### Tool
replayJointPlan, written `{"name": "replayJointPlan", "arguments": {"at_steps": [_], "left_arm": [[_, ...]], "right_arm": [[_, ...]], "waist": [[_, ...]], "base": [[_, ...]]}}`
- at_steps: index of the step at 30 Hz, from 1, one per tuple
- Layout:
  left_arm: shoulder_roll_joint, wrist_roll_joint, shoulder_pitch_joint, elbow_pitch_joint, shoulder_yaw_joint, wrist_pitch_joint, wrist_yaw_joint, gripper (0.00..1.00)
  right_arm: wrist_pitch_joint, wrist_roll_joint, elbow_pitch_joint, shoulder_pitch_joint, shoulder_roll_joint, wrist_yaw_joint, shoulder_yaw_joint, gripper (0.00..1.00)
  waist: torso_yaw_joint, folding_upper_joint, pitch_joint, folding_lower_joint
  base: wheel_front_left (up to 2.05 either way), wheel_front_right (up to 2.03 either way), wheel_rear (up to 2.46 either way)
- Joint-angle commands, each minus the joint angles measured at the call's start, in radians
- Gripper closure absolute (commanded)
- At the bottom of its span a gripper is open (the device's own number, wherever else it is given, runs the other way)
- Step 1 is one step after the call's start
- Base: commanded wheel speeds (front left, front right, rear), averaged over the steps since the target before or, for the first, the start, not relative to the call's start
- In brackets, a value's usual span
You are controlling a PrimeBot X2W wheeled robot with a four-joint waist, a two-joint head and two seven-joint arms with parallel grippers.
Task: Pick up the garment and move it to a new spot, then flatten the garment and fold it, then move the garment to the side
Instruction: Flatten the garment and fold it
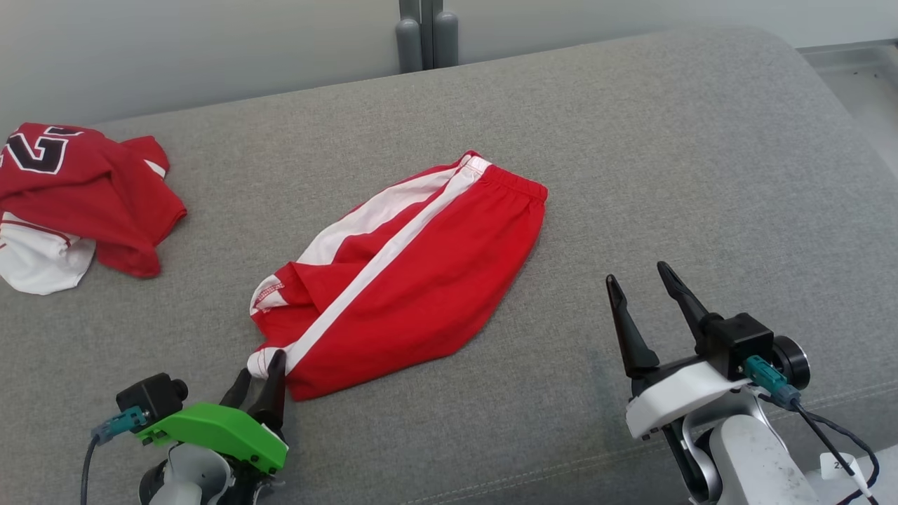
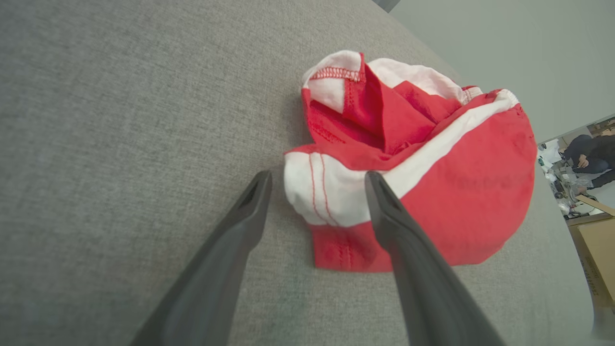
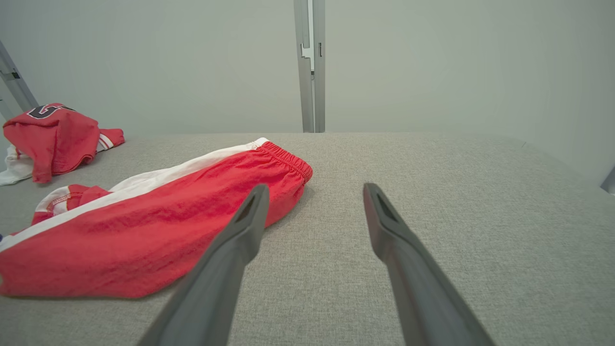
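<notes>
The garment (image 1: 414, 280) is a pair of red shorts with a white side stripe, lying folded lengthwise on the grey cushioned surface (image 1: 631, 154). Its waistband points to the far right and its leg hems to the near left. My left gripper (image 1: 261, 370) stands open at the near hem corner, one finger over the cloth and one on the bare surface. In the left wrist view the white hem corner (image 2: 322, 192) lies between the open fingers of the left gripper (image 2: 317, 180). My right gripper (image 1: 640, 277) hovers open to the right of the garment (image 3: 144, 235), holding nothing, as the right wrist view of the right gripper (image 3: 314, 192) shows.
A second red and white garment (image 1: 77, 196) with a black number lies crumpled at the far left. A grey post (image 1: 426, 35) rises behind the surface. The surface's rounded edge falls away at the right (image 1: 842, 119). A person sits far off in the left wrist view (image 2: 588, 154).
</notes>
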Motion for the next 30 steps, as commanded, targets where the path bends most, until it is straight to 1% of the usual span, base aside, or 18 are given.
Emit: {"name": "replayJointPlan", "arguments": {"at_steps": [1,6,7,9,10,11,13,14,15,17,21,25,28,30], "left_arm": [[0.005,-0.018,-0.017,0.003,-0.010,-0.006,-0.004,0.00],[0.017,-0.071,-0.032,-0.005,-0.062,-0.016,-0.004,0.00],[0.019,-0.084,-0.033,-0.013,-0.071,-0.019,-0.004,0.02],[0.030,-0.098,-0.033,-0.022,-0.090,-0.028,-0.004,0.21],[0.033,-0.105,-0.034,-0.026,-0.098,-0.031,-0.004,0.34],[0.035,-0.114,-0.035,-0.030,-0.106,-0.036,-0.004,0.51],[0.034,-0.139,-0.036,-0.047,-0.122,-0.043,-0.004,0.63],[0.039,-0.146,-0.036,-0.052,-0.128,-0.047,-0.004,0.73],[0.045,-0.152,-0.036,-0.055,-0.132,-0.050,-0.004,0.78],[0.053,-0.160,-0.034,-0.066,-0.144,-0.056,-0.004,1.00],[0.078,-0.166,-0.018,-0.100,-0.170,-0.074,-0.004,1.00],[0.107,-0.130,-0.007,-0.140,-0.196,-0.117,-0.004,1.00],[0.104,-0.109,-0.001,-0.159,-0.213,-0.147,-0.004,1.00],[0.094,-0.091,-0.002,-0.171,-0.226,-0.163,-0.003,1.00]], "right_arm": [[-0.004,-0.011,-0.001,-0.013,-0.003,0.000,0.000,0.00],[-0.004,-0.012,-0.004,-0.019,-0.003,0.000,0.001,0.00],[-0.004,-0.013,-0.004,-0.019,-0.004,0.000,-0.001,0.00],[-0.004,-0.014,-0.004,-0.020,-0.003,0.000,-0.004,0.00],[-0.004,-0.014,-0.003,-0.021,-0.003,0.000,-0.004,0.00],[-0.004,-0.014,-0.003,-0.021,-0.003,0.000,-0.004,0.00],[-0.004,-0.011,-0.004,-0.023,-0.003,0.000,-0.005,0.00],[-0.004,-0.011,-0.005,-0.023,-0.003,0.000,-0.005,0.00],[-0.004,-0.010,-0.005,-0.023,-0.003,0.000,-0.005,0.00],[-0.004,-0.008,-0.007,-0.022,-0.003,0.000,-0.004,0.00],[-0.004,-0.005,-0.006,-0.027,-0.003,0.000,-0.007,0.00],[-0.004,-0.021,0.010,-0.054,-0.003,0.000,-0.014,0.00],[0.001,-0.033,0.035,-0.099,-0.003,0.000,-0.023,0.00],[0.029,-0.043,0.059,-0.147,-0.003,0.000,-0.027,0.00]], "waist": [[0.001,0.0000,0.005,0.0000],[0.002,0.0000,0.017,0.0000],[0.003,0.0000,0.019,0.0000],[0.006,0.0000,0.022,0.0000],[0.007,0.0000,0.023,0.0000],[0.007,0.0000,0.025,0.0000],[0.009,0.0000,0.026,0.0000],[0.011,0.0000,0.027,0.0000],[0.012,0.0000,0.027,0.0000],[0.014,0.0000,0.029,0.0000],[0.019,0.0000,0.032,0.0000],[0.029,0.0000,0.036,0.0000],[0.041,0.0000,0.039,0.0000],[0.052,0.0000,0.044,0.0000]], "base": [[0.00,0.00,0.00],[0.00,0.00,0.00],[0.00,0.00,0.00],[0.00,0.00,0.00],[0.00,0.00,0.00],[0.00,0.00,0.00],[0.00,0.00,0.00],[0.00,0.00,0.00],[0.00,0.00,0.00],[0.00,0.00,0.00],[0.00,0.00,0.00],[0.00,0.00,0.00],[0.00,0.00,0.00],[0.00,0.00,0.00]]}}
